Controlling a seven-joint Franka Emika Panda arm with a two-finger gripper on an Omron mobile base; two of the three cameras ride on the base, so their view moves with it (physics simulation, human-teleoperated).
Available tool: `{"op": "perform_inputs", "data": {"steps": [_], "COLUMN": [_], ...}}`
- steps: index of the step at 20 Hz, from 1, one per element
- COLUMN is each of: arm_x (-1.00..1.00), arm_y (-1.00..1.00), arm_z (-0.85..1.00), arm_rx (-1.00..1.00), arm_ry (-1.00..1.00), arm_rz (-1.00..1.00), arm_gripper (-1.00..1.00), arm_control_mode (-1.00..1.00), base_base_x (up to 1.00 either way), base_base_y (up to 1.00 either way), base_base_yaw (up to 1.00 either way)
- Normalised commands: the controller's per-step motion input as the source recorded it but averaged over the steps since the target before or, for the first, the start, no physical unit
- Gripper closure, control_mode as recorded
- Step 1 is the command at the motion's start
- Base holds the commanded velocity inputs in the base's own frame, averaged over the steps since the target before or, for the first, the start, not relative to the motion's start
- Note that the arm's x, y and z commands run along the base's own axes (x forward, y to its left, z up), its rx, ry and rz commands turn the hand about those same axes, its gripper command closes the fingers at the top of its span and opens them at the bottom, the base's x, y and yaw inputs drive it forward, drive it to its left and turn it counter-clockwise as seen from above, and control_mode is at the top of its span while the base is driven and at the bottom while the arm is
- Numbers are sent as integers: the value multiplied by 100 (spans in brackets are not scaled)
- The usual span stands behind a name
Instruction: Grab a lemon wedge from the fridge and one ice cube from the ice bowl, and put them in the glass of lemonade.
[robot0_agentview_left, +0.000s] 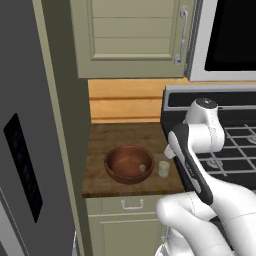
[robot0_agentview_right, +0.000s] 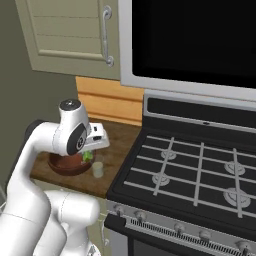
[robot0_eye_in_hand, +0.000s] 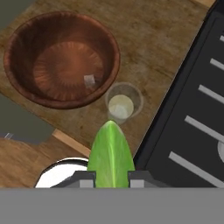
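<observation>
one lemon wedge (robot0_eye_in_hand: 111, 153) in pincer (robot0_eye_in_hand: 111, 178) (above glass of lemonade (robot0_eye_in_hand: 123, 104))

Even, soft rendered light; faint shadows under the ice bowl (robot0_agentview_left: 129, 163); all 3 views slightly blurred.

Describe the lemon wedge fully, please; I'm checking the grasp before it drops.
The lemon wedge is a bright yellow-green, smooth, pointed sliver. In the hand view it stands between the two dark fingertips of the gripper, which is shut on it, its tip aimed toward the glass of lemonade just beyond. In the right base view it shows as a small green patch under the hand, above the counter, beside the ice bowl. It touches only the fingers.
</observation>
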Motion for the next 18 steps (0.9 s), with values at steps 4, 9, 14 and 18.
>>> {"op": "perform_inputs", "data": {"steps": [4, 9, 14, 18], "arm_x": [7, 12, 43, 75], "arm_y": [0, 0, 0, 0], "arm_z": [-5, 0, 0, 0], "arm_rx": [-1, 0, 0, 0], "arm_ry": [0, 1, 0, 5], "arm_rz": [0, 0, 0, 0], "arm_gripper": [100, 100, 100, 100], "arm_control_mode": [-100, -100, -100, -100], "base_base_x": [0, 0, 0, 0], "base_base_y": [0, 0, 0, 0], "base_base_yaw": [0, 0, 0, 0]}}
